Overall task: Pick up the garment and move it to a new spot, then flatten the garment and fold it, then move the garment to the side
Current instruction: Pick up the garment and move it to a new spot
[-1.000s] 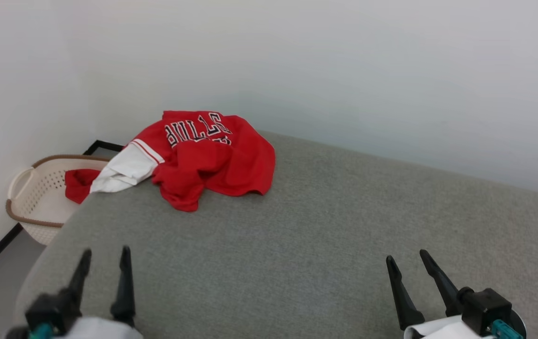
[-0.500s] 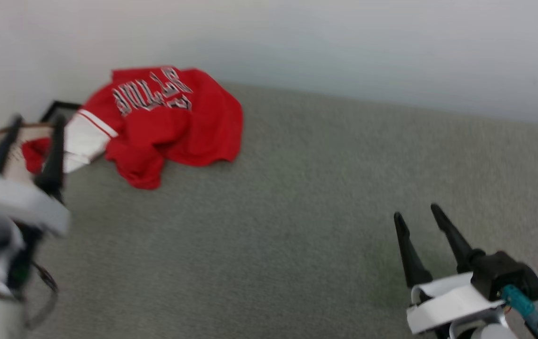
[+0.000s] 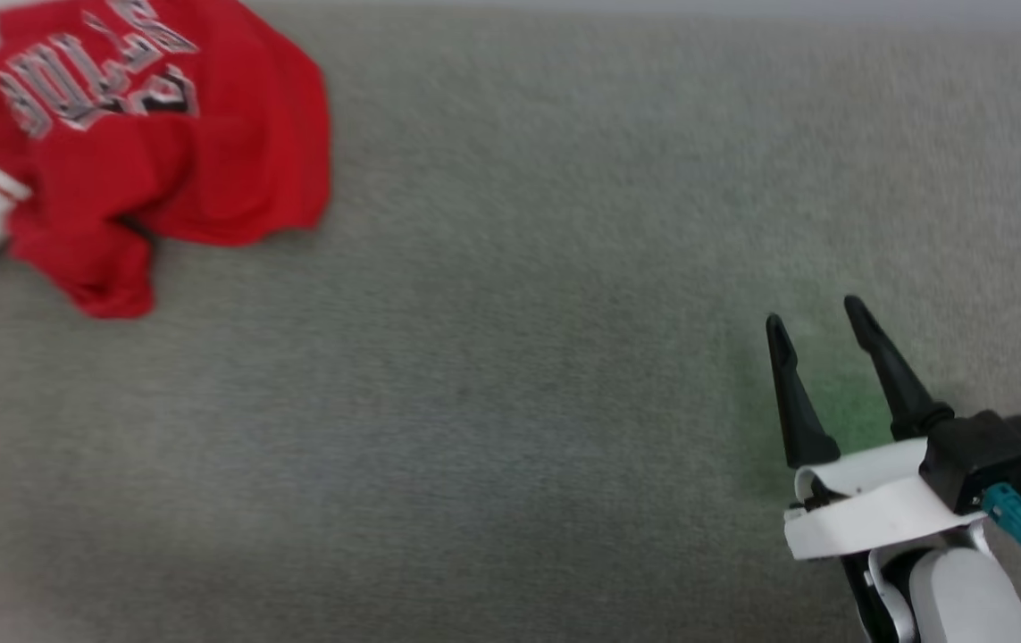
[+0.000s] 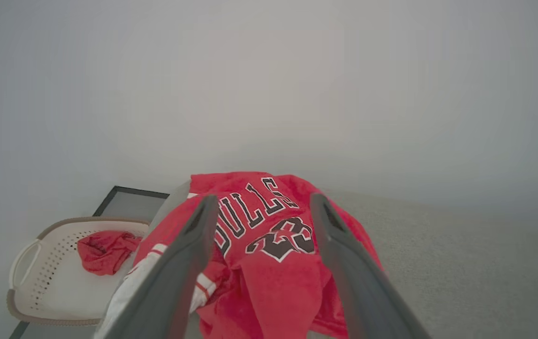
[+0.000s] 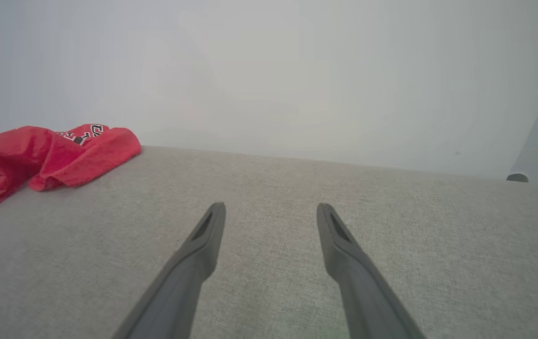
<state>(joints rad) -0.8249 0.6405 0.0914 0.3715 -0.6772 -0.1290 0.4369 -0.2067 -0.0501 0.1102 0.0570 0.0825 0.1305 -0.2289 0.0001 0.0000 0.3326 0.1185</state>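
The garment (image 3: 144,152), a red jersey with a white sleeve and black lettering, lies crumpled at the far left corner of the grey table (image 3: 510,357). In the left wrist view the garment (image 4: 273,263) sits just ahead of my left gripper (image 4: 261,202), whose fingers stand open and hover above it without touching. My right gripper (image 3: 816,317) is open over bare table at the lower right, far from the jersey. The right wrist view shows the garment (image 5: 47,157) at the far left, well off from the open right gripper (image 5: 271,209).
A cream perforated basket (image 4: 33,301) stands on the floor left of the table, with a small red cloth scrap (image 4: 104,249) in it. A pale wall runs behind the table. A dark-framed floor edge (image 4: 127,193) shows by the basket.
The head camera has tipped down and turned, so the jersey now sits at the picture's upper left. The left gripper rose and left the head view. The right gripper moved forward slightly.
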